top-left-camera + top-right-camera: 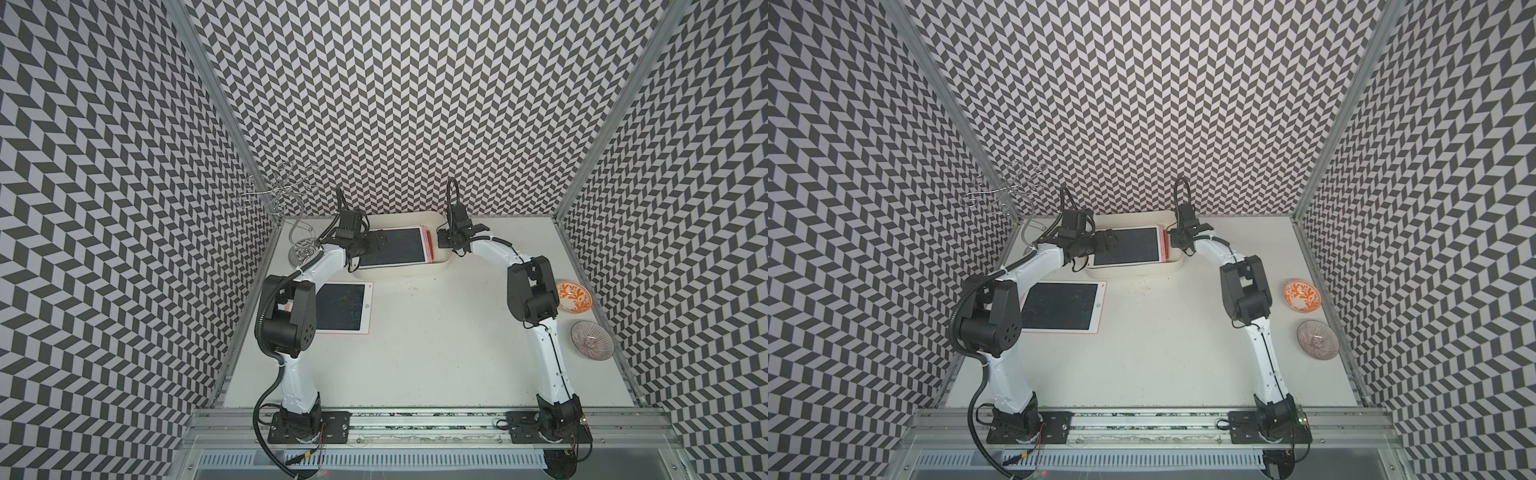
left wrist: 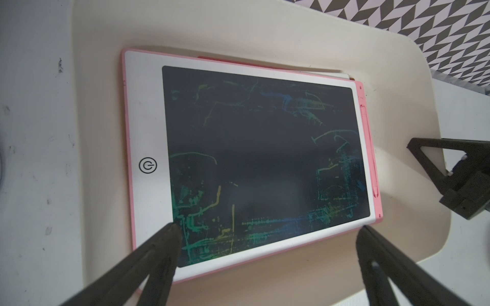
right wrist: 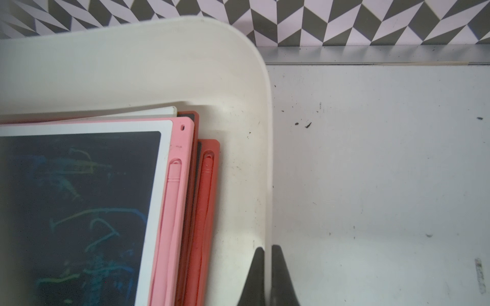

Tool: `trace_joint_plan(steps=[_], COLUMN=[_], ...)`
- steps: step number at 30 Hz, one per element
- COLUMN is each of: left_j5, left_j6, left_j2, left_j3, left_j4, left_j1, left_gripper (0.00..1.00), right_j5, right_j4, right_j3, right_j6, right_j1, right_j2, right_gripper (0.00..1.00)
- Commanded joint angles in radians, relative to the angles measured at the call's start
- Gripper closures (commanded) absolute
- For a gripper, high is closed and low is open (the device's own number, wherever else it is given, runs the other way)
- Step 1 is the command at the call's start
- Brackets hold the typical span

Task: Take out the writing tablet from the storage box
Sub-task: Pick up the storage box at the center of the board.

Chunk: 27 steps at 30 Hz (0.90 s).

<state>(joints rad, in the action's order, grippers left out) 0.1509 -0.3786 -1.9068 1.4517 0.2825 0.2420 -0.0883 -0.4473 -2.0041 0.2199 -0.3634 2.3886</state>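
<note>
My right jaws clamp the box (image 3: 225, 66) wall; my left jaws hang wide apart, the top tablet (image 2: 252, 159) beneath them.

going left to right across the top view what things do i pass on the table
wire stand → box → orange bowl

Both top views: high above the near edge, facing down over the whole table (image 1: 436, 353). My wrist cameras: close over the storage box (image 2: 238, 29), both catching the top tablet (image 3: 79, 212).
</note>
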Motion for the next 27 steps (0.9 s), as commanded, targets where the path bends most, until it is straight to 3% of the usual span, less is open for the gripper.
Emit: trace_joint_plan(steps=[1, 12, 21, 27], left_j5=[-0.006, -0.009, -0.011, 0.000], left_j6=[0.001, -0.009, -0.010, -0.011], left_j2=[0.011, 0.033, 0.070, 0.074], left_j3=[0.026, 0.006, -0.025, -0.017], left_j4=[0.015, 0.014, 0.022, 0.032], left_j1=[0.002, 0.003, 0.003, 0.003], left_gripper=[0.01, 0.01, 0.01, 0.01], right_j5=[0.021, -0.127, -0.222, -0.247], right_j4=[0.104, 0.641, 0.940, 1.290], right_j3=[0.053, 0.558, 0.734, 0.870], right_j6=[0.014, -0.008, -0.054, -0.072], right_j1=[0.003, -0.031, -0.074, -0.080], right_j2=[-0.047, -0.357, -0.430, -0.450], right_gripper=[1.00, 1.00, 1.00, 1.00])
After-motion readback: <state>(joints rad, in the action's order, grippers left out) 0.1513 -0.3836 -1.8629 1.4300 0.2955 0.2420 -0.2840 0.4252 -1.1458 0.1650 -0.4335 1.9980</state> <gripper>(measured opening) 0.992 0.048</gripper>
